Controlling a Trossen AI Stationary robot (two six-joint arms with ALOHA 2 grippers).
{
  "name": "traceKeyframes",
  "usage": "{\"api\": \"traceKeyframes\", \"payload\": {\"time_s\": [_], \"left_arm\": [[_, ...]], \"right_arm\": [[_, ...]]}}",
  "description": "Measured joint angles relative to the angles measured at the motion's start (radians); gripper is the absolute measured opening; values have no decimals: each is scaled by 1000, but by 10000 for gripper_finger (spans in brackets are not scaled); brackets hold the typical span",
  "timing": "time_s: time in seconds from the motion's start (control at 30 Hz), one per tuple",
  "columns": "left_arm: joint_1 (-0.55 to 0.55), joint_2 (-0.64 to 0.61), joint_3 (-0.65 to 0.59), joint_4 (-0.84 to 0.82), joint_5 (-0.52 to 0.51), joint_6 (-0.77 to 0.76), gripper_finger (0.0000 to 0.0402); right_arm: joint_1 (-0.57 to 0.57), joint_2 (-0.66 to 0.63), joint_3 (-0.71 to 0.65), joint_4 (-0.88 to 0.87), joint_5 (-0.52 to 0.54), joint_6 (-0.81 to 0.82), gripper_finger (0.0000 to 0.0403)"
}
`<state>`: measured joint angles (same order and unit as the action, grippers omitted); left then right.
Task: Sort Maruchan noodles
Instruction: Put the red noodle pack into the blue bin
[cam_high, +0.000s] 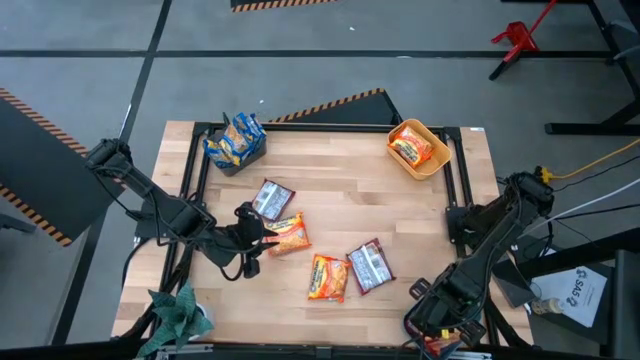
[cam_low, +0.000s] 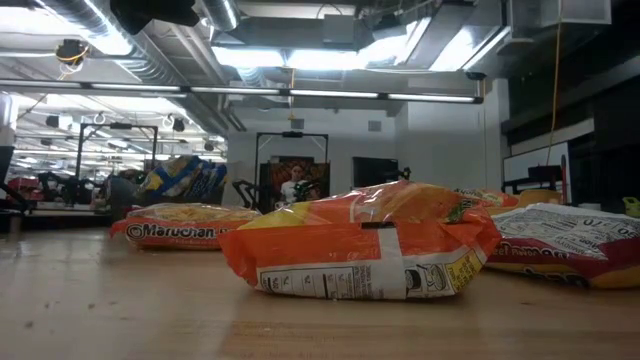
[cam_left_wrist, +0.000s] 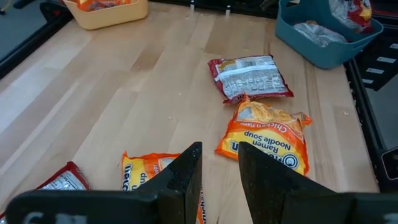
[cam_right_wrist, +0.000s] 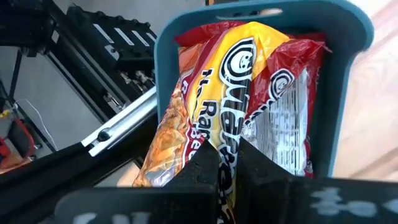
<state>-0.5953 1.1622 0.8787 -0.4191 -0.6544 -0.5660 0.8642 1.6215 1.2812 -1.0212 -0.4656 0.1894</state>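
Note:
Four Maruchan packets lie flat on the wooden table: a silver-red one (cam_high: 272, 198), an orange one (cam_high: 288, 233), a second orange one (cam_high: 328, 277) and a second silver-red one (cam_high: 370, 267). My left gripper (cam_high: 252, 240) is slightly open beside the left end of the first orange packet (cam_left_wrist: 155, 177), well above it. My right gripper (cam_right_wrist: 227, 165) is at the table's near right corner, pointing down into the teal bin (cam_right_wrist: 348, 93), shut on a yellow-and-red packet (cam_right_wrist: 249, 68). Blue-and-yellow packets fill the grey bin (cam_high: 235, 145); orange ones lie in the yellow bin (cam_high: 418, 148). My right gripper holds the yellow-and-red packet from above, its fingers (cam_right_wrist: 208, 165) close together on the packet's face (cam_right_wrist: 230, 134). The fingers hide the exact spot. The packet hangs slanted from the fingers over a silver-red packet in the teal bin, one end over the rim.
The teal bin (cam_left_wrist: 323, 40) holds silver-red packets and sits under my right arm in the high view. A crumpled teal thing (cam_high: 180, 315) is at the near left corner. Black frame rails (cam_high: 195, 180) edge the table. Bare wood lies between the packets and the yellow bin.

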Motion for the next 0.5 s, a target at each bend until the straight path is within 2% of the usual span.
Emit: {"api": "traceKeyframes", "payload": {"time_s": [0.3,0.5], "left_arm": [[0,0,0,0,1,0,100],[20,0,0,0,2,0,100]], "right_arm": [[-1,0,-82,29,-40,-15,3],[-1,0,-87,76,-43,-39,3]]}}
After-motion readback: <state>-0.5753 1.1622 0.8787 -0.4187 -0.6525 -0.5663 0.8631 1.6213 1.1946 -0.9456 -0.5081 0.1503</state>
